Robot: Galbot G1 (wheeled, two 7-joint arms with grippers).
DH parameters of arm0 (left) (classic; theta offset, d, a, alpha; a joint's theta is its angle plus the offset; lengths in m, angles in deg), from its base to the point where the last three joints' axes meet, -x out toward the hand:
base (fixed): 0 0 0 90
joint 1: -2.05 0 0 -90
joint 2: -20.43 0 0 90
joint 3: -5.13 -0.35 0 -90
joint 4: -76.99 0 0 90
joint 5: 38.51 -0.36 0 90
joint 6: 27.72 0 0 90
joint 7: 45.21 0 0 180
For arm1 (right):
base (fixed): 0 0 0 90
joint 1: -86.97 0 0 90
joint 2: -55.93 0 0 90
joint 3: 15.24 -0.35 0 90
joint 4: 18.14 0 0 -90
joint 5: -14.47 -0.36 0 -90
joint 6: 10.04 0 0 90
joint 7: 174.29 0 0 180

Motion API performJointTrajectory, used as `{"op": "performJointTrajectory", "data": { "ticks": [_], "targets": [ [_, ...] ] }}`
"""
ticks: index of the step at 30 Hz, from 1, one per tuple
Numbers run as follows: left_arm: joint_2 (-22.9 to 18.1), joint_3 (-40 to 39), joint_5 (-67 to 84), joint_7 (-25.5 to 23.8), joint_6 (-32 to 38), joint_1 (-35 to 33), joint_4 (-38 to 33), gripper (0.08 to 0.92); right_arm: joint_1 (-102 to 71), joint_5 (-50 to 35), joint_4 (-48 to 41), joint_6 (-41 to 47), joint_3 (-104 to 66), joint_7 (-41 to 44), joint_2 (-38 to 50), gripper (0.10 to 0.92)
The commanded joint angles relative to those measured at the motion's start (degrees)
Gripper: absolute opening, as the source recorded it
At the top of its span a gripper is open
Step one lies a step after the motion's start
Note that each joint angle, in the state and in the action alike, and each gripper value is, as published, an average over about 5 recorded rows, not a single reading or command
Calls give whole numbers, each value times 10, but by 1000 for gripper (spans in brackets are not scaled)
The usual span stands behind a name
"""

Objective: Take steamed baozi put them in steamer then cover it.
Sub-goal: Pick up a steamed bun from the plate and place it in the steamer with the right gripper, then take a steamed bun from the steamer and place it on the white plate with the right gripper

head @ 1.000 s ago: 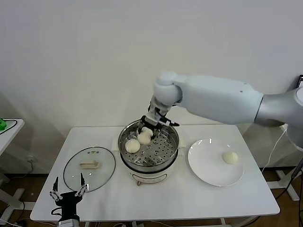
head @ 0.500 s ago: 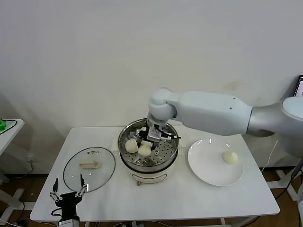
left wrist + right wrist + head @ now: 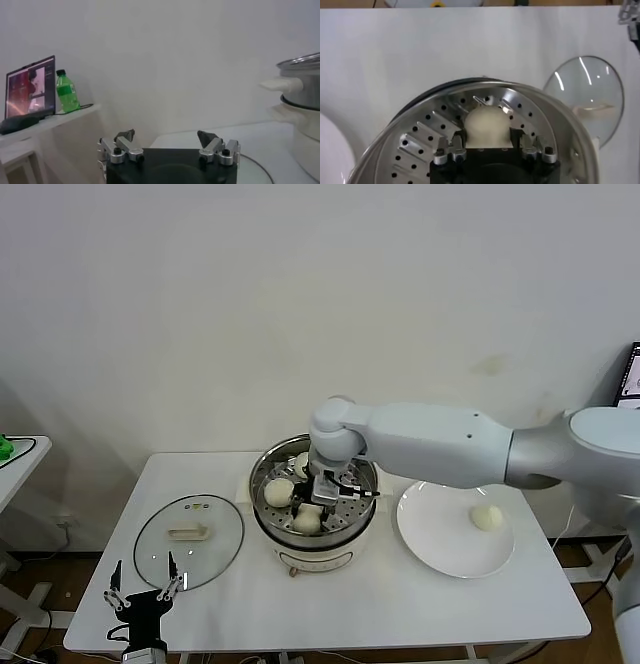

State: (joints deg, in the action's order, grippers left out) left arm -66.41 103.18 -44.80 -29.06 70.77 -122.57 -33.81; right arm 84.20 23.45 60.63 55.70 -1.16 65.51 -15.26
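Observation:
The steamer (image 3: 340,546) stands mid-table, its perforated tray (image 3: 417,145) showing. My right gripper (image 3: 318,504) reaches down into it, shut on a steamed baozi (image 3: 487,125) held low over the front of the tray. Its fingers (image 3: 451,145) press against both sides of the bun. Two more baozi lie inside, one on the left (image 3: 279,491) and one at the back (image 3: 301,464). Another baozi (image 3: 487,517) rests on the white plate (image 3: 440,549). The glass cover (image 3: 189,539) lies flat on the table left of the steamer. My left gripper (image 3: 145,589) waits open above the table's front left corner.
A side table at the left holds a green bottle (image 3: 66,92) and a laptop (image 3: 30,87). The steamer's side handle (image 3: 281,84) juts toward my left gripper (image 3: 167,137). The cover (image 3: 587,95) also shows past the steamer rim.
My right gripper has carried the baozi from the back rim of the steamer down and forward to the front of the tray. The left arm has not moved.

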Motion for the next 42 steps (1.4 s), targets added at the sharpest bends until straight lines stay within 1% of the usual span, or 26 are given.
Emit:
{"op": "performJointTrajectory", "data": {
  "ticks": [1, 3, 10, 13, 17, 20, 26, 31, 36, 42],
  "targets": [
    [0, -1, 0, 0, 0, 1, 1, 823, -10, 11, -6, -7, -1, -2, -1, 558],
    [0, -1, 0, 0, 0, 1, 1, 823, -9, 11, -6, -8, -2, -5, 0, 578],
    [0, -2, 0, -1, 0, 1, -1, 823, 1, 10, -8, -12, -6, -9, 3, 766],
    [0, -3, -1, -1, 0, 0, -1, 823, 10, 8, -6, -11, -9, -9, 5, 812],
    [0, -4, -1, -1, 1, 0, -2, 823, 36, 4, -15, -10, -21, -4, 9, 822],
    [1, -6, -2, -1, 1, 0, -2, 823, 57, 4, -42, -9, -42, -2, 13, 823],
    [10, -11, -2, -1, 1, 0, -5, 823, 83, -7, -135, 12, -105, 6, 37, 823],
    [24, -14, 3, -1, -1, 1, -8, 823, 113, -46, -195, 42, -83, 30, 91, 823],
    [35, -22, 4, -2, -3, 4, -7, 823, 128, -110, -181, 109, -19, 65, 184, 823],
    [42, -29, 4, -3, -5, 9, -3, 823, 108, -139, -137, 159, 48, 90, 283, 823]
  ]
}}
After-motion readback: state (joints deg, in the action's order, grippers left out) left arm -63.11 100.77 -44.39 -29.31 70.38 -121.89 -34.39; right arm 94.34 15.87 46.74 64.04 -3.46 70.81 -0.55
